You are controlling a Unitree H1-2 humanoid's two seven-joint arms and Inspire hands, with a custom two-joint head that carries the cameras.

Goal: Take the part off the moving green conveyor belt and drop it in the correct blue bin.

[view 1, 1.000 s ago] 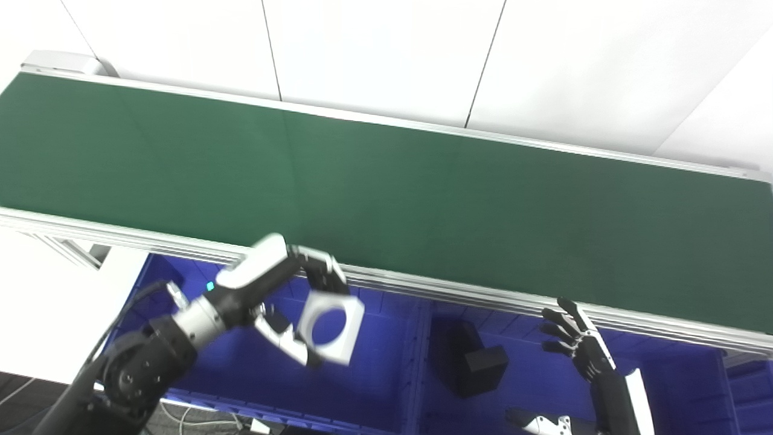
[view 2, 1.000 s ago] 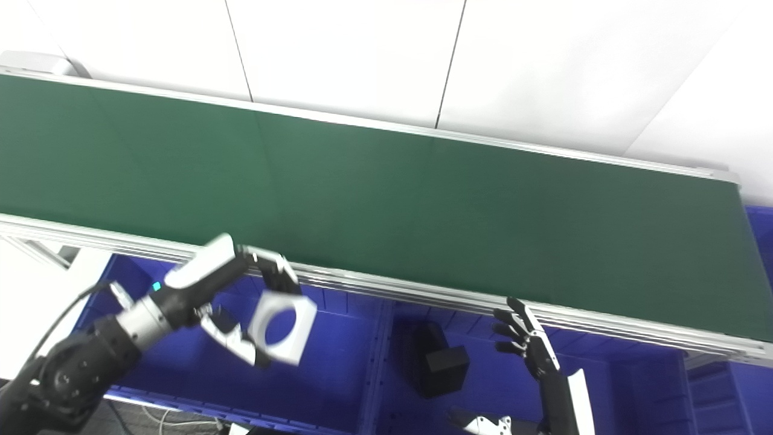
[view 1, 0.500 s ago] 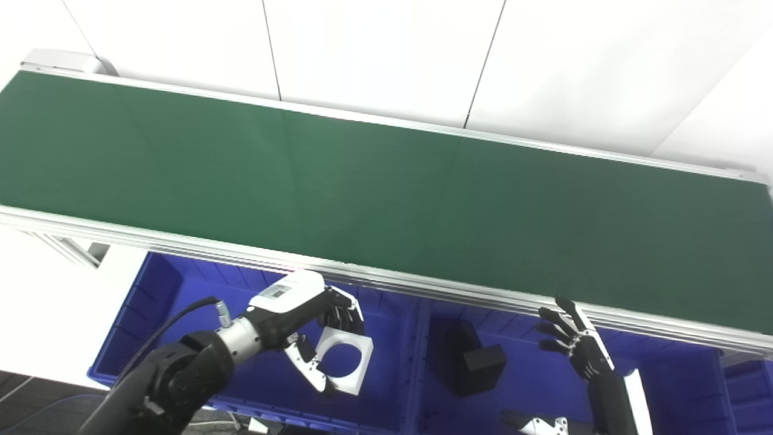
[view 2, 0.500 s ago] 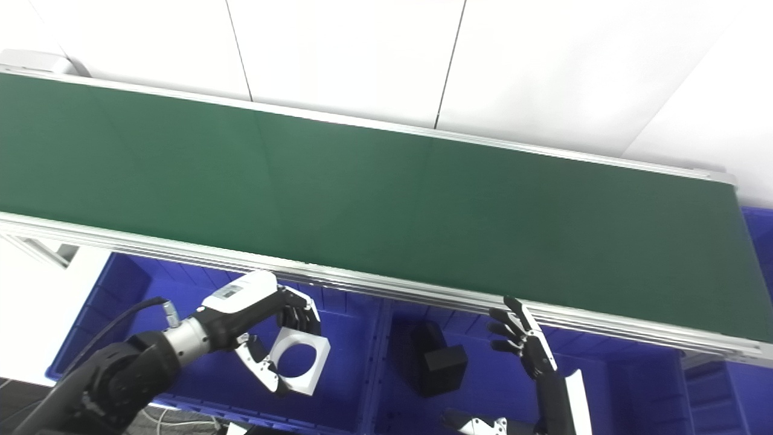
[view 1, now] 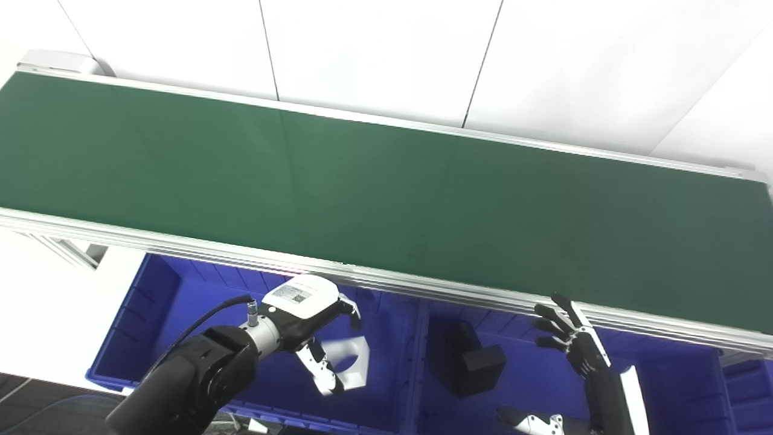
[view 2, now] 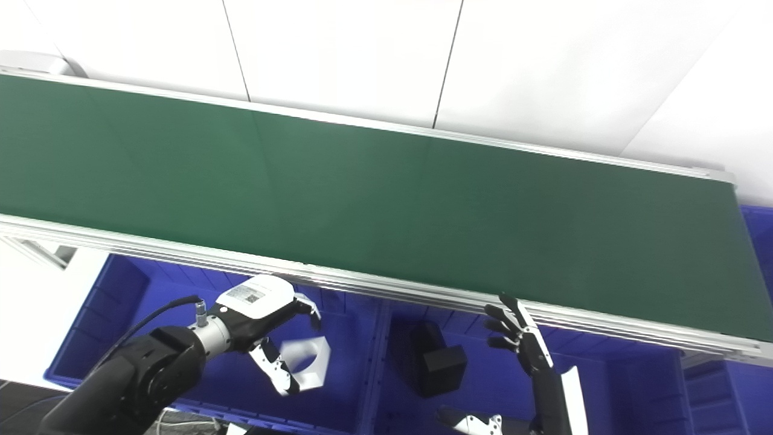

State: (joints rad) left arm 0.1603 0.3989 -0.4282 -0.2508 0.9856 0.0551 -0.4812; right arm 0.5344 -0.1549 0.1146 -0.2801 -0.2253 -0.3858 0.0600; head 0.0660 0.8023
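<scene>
Fingers of left hand (view 1: 314,326) were spread apart; blurred white square plastic part with round hole (view 1: 349,361) was seen loose inside left blue plastic bin (view 1: 145,314), seemingly released. Green conveyor belt (view 1: 386,187) was bare. Right hand (view 1: 570,338) was held open, idle. Drop judged nearly done.

No readable text; label on left hand (view 1: 305,302) (seemingly printed) illegible.

Left robot hand (view 1: 308,326) spread above blurred white part (view 1: 350,361), blue bin (view 1: 151,314)
</scene>
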